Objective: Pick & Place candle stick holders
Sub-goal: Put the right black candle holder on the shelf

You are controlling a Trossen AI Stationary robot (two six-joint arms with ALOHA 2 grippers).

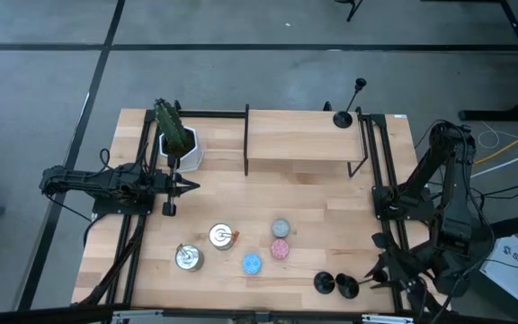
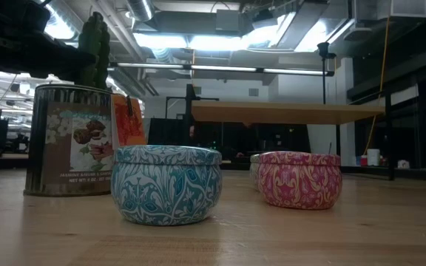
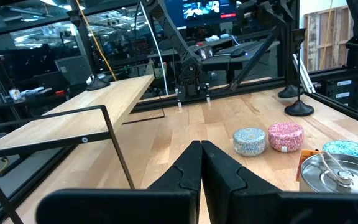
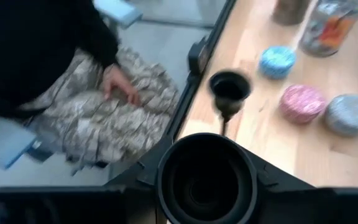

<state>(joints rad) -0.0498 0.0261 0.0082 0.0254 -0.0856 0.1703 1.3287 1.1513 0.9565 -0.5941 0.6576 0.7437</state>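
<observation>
Three matte black candle stick holders show. One [image 1: 342, 119] stands on the raised wooden shelf [image 1: 299, 135] at its far right corner. Two are near the table's near right edge: one [image 1: 324, 283] stands free on its round base, and the other [image 1: 347, 288] is at my right gripper [image 1: 378, 275]. In the right wrist view this one's cup top [image 4: 207, 180] covers the gap between my fingers, with the free holder [image 4: 229, 90] beyond. My left gripper [image 1: 187, 187] is shut and empty at the table's left, beside the plant pot. My right gripper has the holder between its two fingers, below the cup's rim [image 4: 166, 165]. The fingers come from the table's right side. Whether the holder is lifted cannot be told.
A plant in a white pot [image 1: 178, 144] stands far left. Two silver tins [image 1: 188, 258] [image 1: 222, 236] and small grey [image 1: 281, 227], pink [image 1: 280, 248] and blue [image 1: 252, 263] tins stand mid-table. A person's hand [image 4: 117, 81] shows beyond the table's edge.
</observation>
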